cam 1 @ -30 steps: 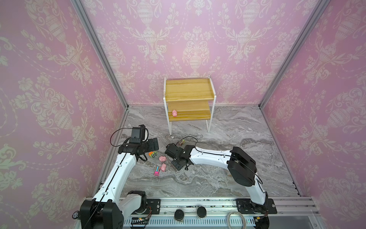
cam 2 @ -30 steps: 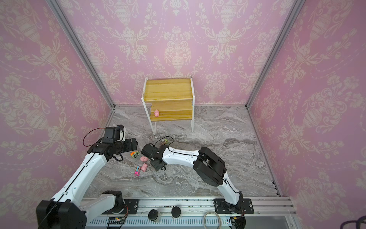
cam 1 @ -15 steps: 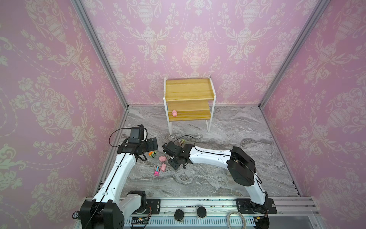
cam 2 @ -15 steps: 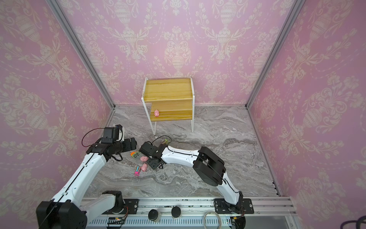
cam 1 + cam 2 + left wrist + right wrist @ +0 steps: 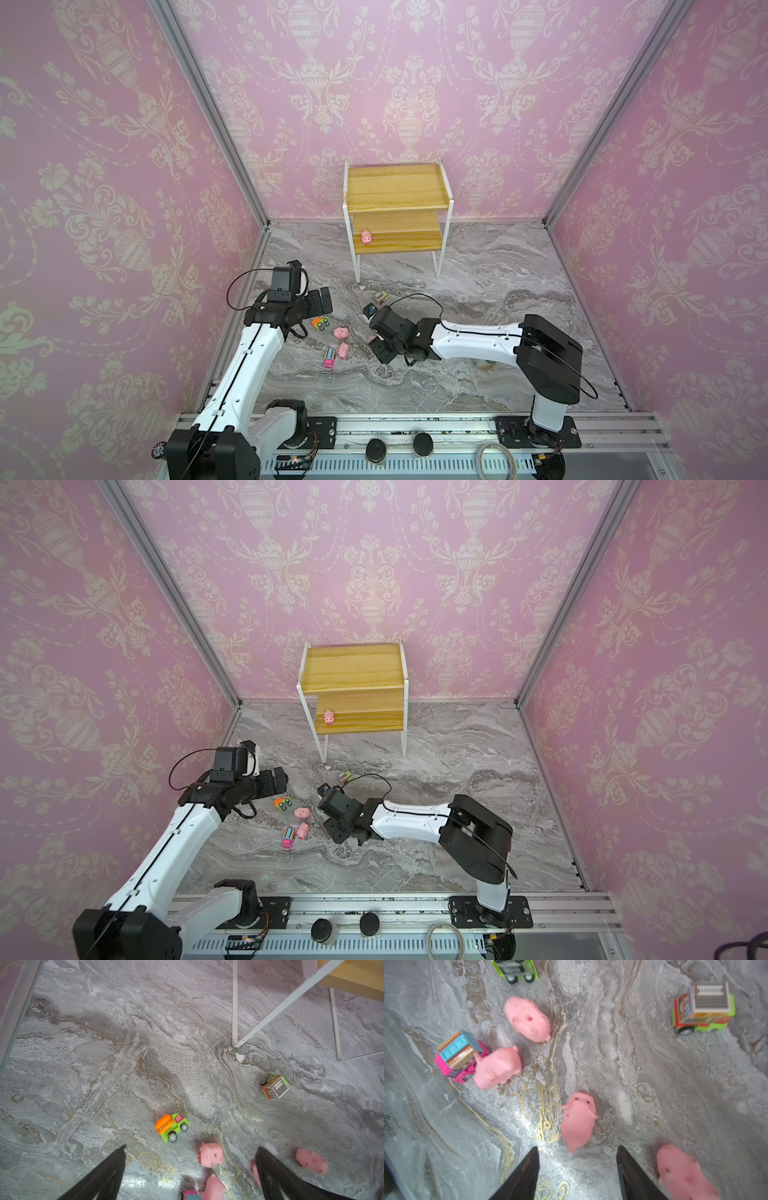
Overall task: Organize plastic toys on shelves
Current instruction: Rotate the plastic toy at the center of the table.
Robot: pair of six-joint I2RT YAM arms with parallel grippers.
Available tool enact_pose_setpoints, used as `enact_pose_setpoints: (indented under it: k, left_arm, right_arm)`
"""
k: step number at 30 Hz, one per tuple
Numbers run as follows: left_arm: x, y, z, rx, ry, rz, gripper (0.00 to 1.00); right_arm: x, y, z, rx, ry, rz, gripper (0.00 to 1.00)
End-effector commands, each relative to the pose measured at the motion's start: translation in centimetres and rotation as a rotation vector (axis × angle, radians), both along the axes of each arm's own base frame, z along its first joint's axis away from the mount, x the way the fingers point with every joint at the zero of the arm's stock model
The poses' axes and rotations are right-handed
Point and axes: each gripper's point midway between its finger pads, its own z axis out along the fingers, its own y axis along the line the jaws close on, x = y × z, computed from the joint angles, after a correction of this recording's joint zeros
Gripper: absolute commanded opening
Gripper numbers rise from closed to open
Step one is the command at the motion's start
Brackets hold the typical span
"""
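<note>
While a pig [image 5: 366, 237] sat on the shelves [image 5: 395, 187], the left jaws and right jaws stood open, empty, above the tabletop [image 5: 498, 291].

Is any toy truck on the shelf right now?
No, the only toy seen on the shelf is a pink pig, on its lower board.

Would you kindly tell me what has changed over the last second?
The right gripper opened from shut, and the left gripper opened wider; neither holds anything. The pig on the shelves and the orange-green truck stayed put.
</note>
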Motion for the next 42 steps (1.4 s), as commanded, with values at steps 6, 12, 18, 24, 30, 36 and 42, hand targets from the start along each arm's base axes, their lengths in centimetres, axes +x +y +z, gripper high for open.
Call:
enact_pose_setpoints:
  k: [6,12,18,24,30,36,42]
  left_arm:
    - [-0.4,-1.6,0.6,-0.047,-0.036,-0.061,0.99]
    - [-0.4,-2.1,0.4,-0.046,-0.031,-0.08,0.99]
    - [-0.5,-2.3,0.4,-0.039,-0.029,-0.088,0.99]
    - [-0.5,-2.4,0.6,-0.036,-0.036,-0.095,0.99]
    - [-0.6,-2.5,0.6,-0.03,-0.038,-0.1,0.99]
    - [-0.7,-2.8,0.4,-0.023,-0.033,-0.113,0.99]
    - [-0.9,-3.6,0.4,-0.015,-0.035,-0.151,0.99]
  right_arm:
    - [0.6,0.6,-1.6,0.085,-0.034,-0.046,0.63]
    - [1.0,0.8,-3.1,0.084,-0.035,-0.062,0.63]
    - [1.2,0.0,-4.5,0.041,-0.046,-0.082,0.62]
    - [1.4,-1.7,-5.0,-0.005,-0.081,-0.108,0.62]
    - [1.5,-3.3,-5.3,-0.046,-0.118,-0.121,0.63]
    - [1.5,-4.1,-5.5,-0.063,-0.131,-0.119,0.65]
    - [1.7,-5.0,-5.9,-0.059,-0.131,-0.135,0.66]
